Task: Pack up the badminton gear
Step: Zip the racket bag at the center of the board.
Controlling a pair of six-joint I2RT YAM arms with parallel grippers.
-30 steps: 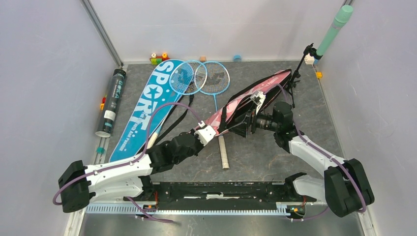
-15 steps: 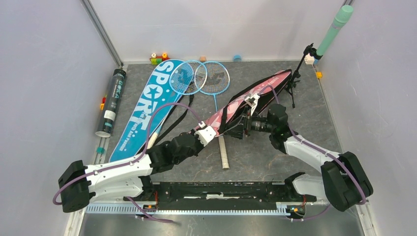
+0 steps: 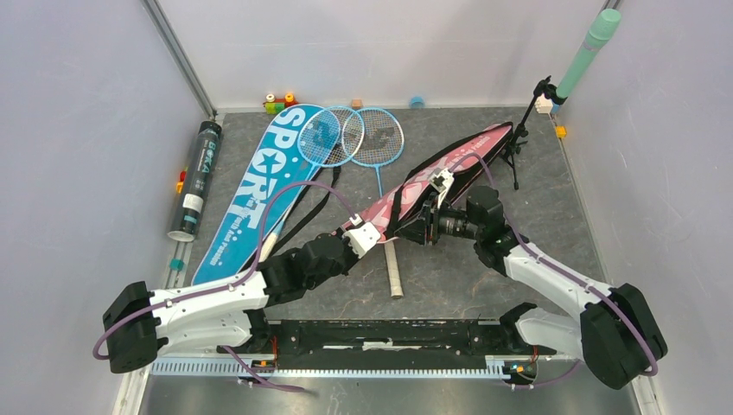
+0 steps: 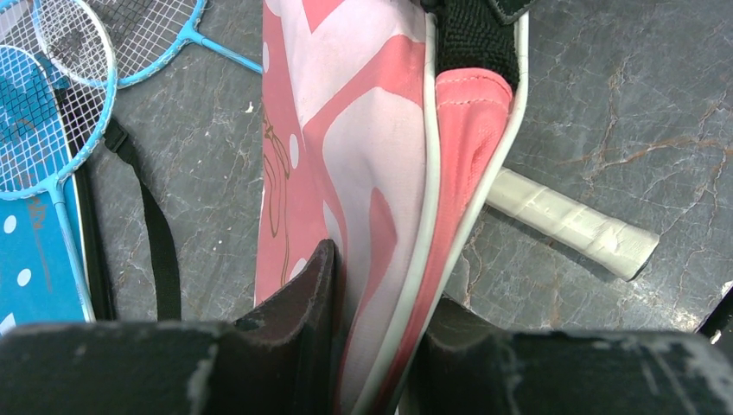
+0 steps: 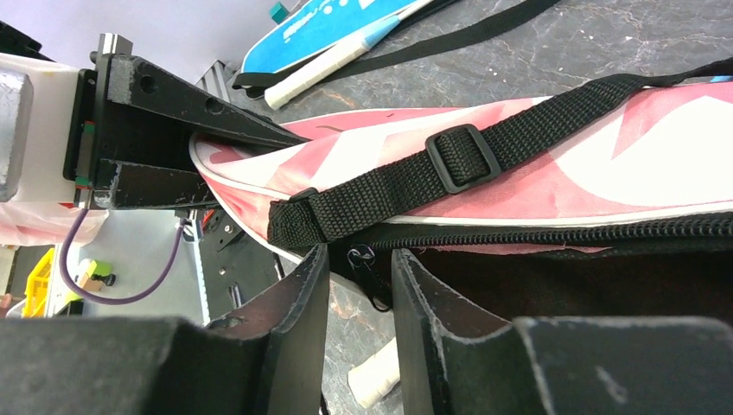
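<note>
At the far left of the tabletop the dark tube lies on its side. It looks rigid and round, likely to roll, so a hold across its middle seems safest. Just right of it the blue bag lies flat. Two blue rackets rest with their heads on and beside its far end. They are probably light, with stiff frames and delicate strings, and are best taken by the shaft or grip.

Near the centre the left pincer is clamped narrow on the near end of the pink bag, pinching the fabric and its white piped edge. The bag runs diagonally away toward the right rear. It is soft, thin cloth that folds and sags, so the stitched edge looks like the firmest place to hold it. A white handle pokes out from under that end. I cannot tell which racket it belongs to.

To the right, the right pincer stands narrow at the bag's zip line, below the black strap. Its fingers sit either side of the small zip pull. They do not grip it yet. The pull is tiny and probably slippery, and I judge the zip will only run while the other end of the cloth is held taut.
</note>
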